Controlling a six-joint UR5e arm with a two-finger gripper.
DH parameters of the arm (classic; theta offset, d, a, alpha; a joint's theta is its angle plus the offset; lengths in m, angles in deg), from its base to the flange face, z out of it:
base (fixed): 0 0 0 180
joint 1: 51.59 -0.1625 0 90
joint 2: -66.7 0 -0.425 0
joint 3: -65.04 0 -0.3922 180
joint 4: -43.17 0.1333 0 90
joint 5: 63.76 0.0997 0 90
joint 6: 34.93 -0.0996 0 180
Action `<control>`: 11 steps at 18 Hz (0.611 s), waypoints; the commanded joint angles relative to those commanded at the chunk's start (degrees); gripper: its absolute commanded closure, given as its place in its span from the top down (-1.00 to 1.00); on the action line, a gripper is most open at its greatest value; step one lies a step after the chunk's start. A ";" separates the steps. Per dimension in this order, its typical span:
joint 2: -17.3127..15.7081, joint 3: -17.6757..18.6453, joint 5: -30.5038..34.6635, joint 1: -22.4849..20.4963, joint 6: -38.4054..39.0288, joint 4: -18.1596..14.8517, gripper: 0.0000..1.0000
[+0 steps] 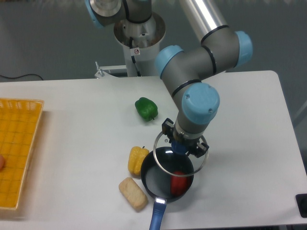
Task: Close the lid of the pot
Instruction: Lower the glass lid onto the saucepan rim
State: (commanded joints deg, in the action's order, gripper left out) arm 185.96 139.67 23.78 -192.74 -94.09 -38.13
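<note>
The pot (149, 182) is a small black saucepan with a grey inside and a blue handle, standing near the table's front edge. A red pepper (179, 182) lies inside it. The lid (194, 165), a clear glass disc with a metal rim, hangs in the air over the pot's far right part, offset toward the back right. My gripper (182, 145) is shut on the lid's blue knob, which is mostly hidden between the fingers.
A green pepper (146, 109) lies behind the pot. A yellow pepper (136, 159) and a piece of bread (133, 193) touch or nearly touch the pot's left side. A yellow basket (17, 153) stands at the left edge.
</note>
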 joint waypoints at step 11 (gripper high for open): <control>3.52 -2.99 0.18 1.93 2.64 0.79 -0.25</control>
State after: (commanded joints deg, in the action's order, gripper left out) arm 189.48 136.68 23.95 -190.81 -91.45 -37.33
